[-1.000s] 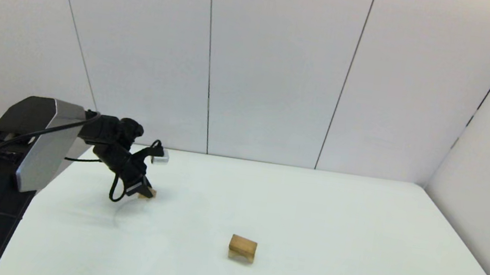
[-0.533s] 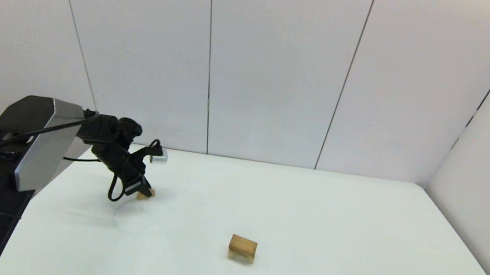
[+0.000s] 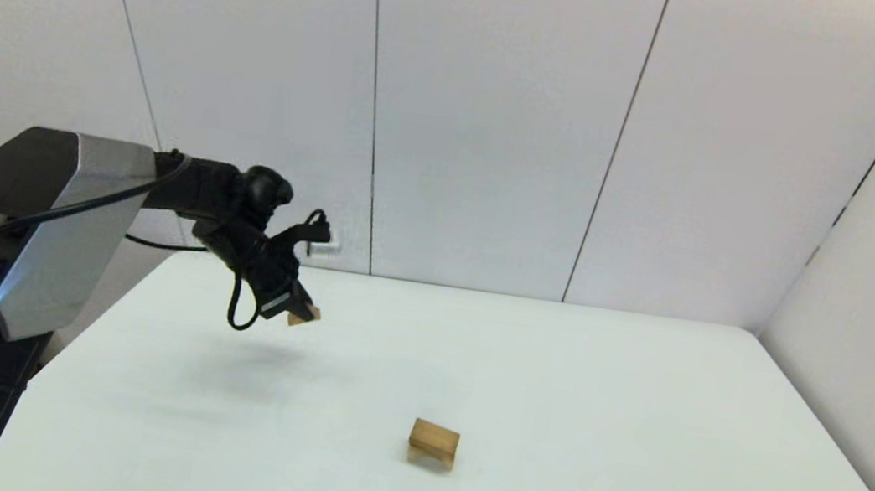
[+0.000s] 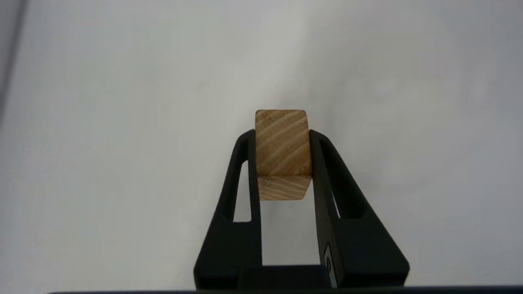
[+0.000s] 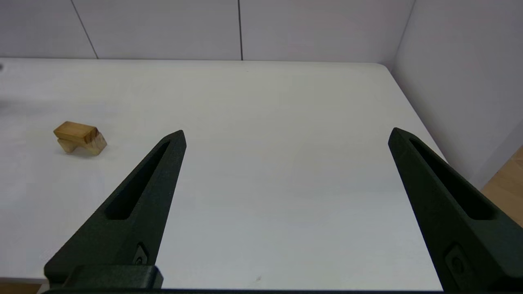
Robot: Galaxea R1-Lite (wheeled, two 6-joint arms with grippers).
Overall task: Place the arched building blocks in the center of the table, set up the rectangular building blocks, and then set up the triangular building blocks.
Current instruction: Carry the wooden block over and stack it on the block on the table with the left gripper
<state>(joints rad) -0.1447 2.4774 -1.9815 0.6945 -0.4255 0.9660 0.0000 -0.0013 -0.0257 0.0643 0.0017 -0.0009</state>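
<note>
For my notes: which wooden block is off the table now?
The triangular building blocks, held in the left gripper above the table. The arched building blocks, topped by another block, rest on it.

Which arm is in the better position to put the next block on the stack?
Left. The left gripper already holds the triangular block above the table. The stack is near; the right gripper is open, empty.

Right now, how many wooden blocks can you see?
3. The triangular block is clamped in the left pincer, off the table; the rectangular block appears to lie on the arched block near the table's centre. None seems hidden. Right pincer idle, open.
</note>
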